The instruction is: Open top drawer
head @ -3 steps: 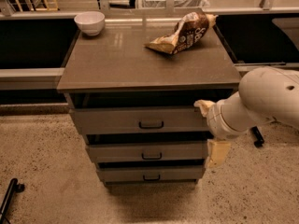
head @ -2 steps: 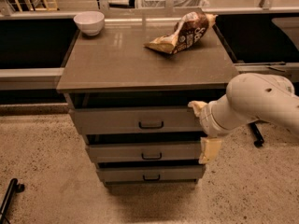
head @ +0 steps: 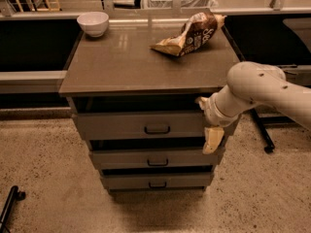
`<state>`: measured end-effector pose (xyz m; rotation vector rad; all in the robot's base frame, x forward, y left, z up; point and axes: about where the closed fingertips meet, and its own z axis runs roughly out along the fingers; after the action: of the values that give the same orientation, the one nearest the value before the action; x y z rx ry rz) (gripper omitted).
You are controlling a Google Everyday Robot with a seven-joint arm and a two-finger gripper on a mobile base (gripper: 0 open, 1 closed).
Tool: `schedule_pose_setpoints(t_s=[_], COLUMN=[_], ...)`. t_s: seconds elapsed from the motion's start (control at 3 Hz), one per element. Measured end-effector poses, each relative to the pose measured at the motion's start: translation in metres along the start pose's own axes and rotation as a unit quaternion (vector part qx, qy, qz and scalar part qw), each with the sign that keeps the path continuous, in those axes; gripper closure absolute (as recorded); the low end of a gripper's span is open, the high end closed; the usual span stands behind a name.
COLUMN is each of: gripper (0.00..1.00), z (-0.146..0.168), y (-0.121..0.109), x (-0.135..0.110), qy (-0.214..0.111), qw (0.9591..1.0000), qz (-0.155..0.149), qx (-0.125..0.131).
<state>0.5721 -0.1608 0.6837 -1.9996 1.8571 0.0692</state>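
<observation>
The top drawer (head: 121, 125) is the uppermost of three grey-brown drawers in a low cabinet, with a small dark handle (head: 157, 129) at its centre. Its front stands slightly out from the cabinet, leaving a dark gap under the cabinet top. My gripper (head: 207, 121) is on the end of the white arm (head: 257, 89), which comes in from the right. It sits against the right end of the top drawer's front, well to the right of the handle. It covers that corner of the drawer.
The cabinet top (head: 121, 62) carries a white bowl (head: 93, 23) at the back left and a crumpled brown snack bag (head: 190, 33) at the back right. Two lower drawers (head: 156, 158) sit below. A black wheeled stand (head: 262, 135) is to the right and a black object (head: 10, 203) lies on the floor at the left.
The arm has moved left and slightly down, bringing the gripper closer to the right end of the top drawer's front. The drawers have not visibly moved.
</observation>
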Motion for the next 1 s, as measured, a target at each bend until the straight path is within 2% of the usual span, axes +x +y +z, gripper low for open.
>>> schedule_pose_setpoints(t_s=[0.33,0.67,1.0], gripper=[0.0,0.18,0.35], z=[0.011,0.025,0.039], y=[-0.018,-0.022,-0.017], x=[0.009,0.01,0.012], qy=[0.003,0.009,0.011], qw=[0.9997,0.9992,0.9984], qz=[0.023,0.032,0.038], qx=[-0.008,-0.024,-0.041])
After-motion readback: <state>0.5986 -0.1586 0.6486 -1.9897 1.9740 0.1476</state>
